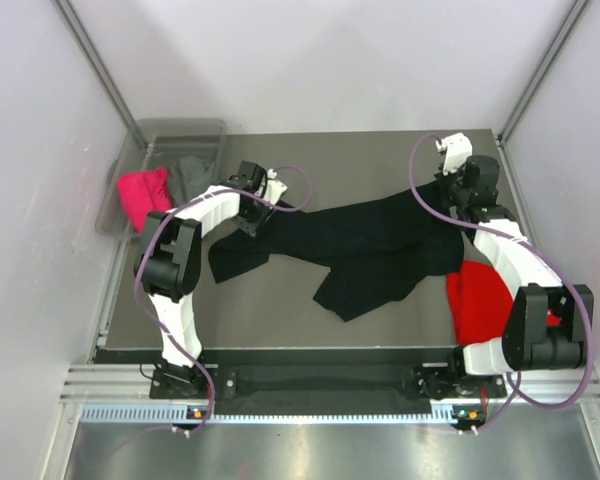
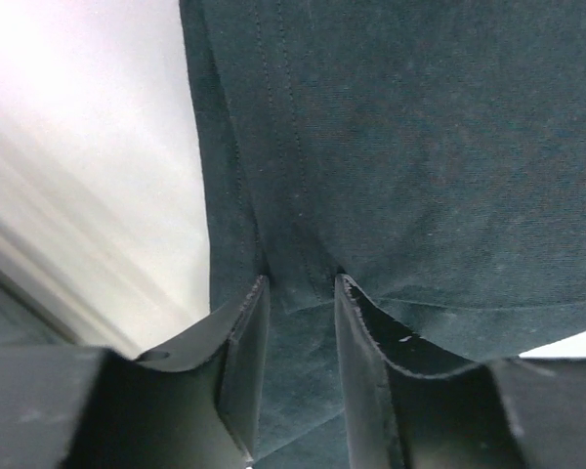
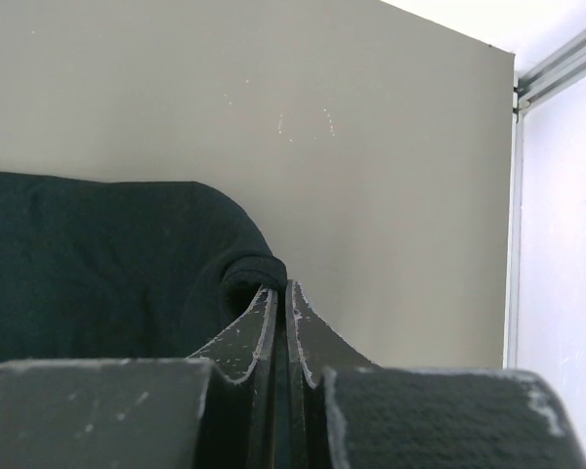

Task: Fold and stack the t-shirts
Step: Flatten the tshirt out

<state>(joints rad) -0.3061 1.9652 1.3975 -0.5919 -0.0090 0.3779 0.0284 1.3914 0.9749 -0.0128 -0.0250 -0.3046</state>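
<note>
Left gripper (image 1: 254,218) is down on the table (image 1: 350,150), at one end of the black t-shirt (image 1: 370,250). From the left wrist, the left gripper (image 2: 301,283) has its jaws standing apart with a stitched edge of the black t-shirt (image 2: 420,147) running straight through the gap. The cloth fills the space between them and spreads out ahead of the tips. I cannot tell whether they are pressing on it.

Over to the right gripper (image 1: 448,205) at the shirt's other end. From its own wrist, the right gripper (image 3: 282,285) has its jaws tight together, a small roll of the black t-shirt (image 3: 88,264) nipped right at the tips, and the rest of the cloth bunched off to the left of them.

Between the two sets of jaws the shirt lies stretched across the table, crumpled, with a flap trailing back toward the arm bases. The red t-shirt (image 1: 475,300) lies folded behind the right jaws, beside that arm. Beyond the left jaws, out at the table's far left corner, the tub (image 1: 180,127) holds the pink t-shirt (image 1: 142,195) and the grey t-shirt (image 1: 192,175).
</note>
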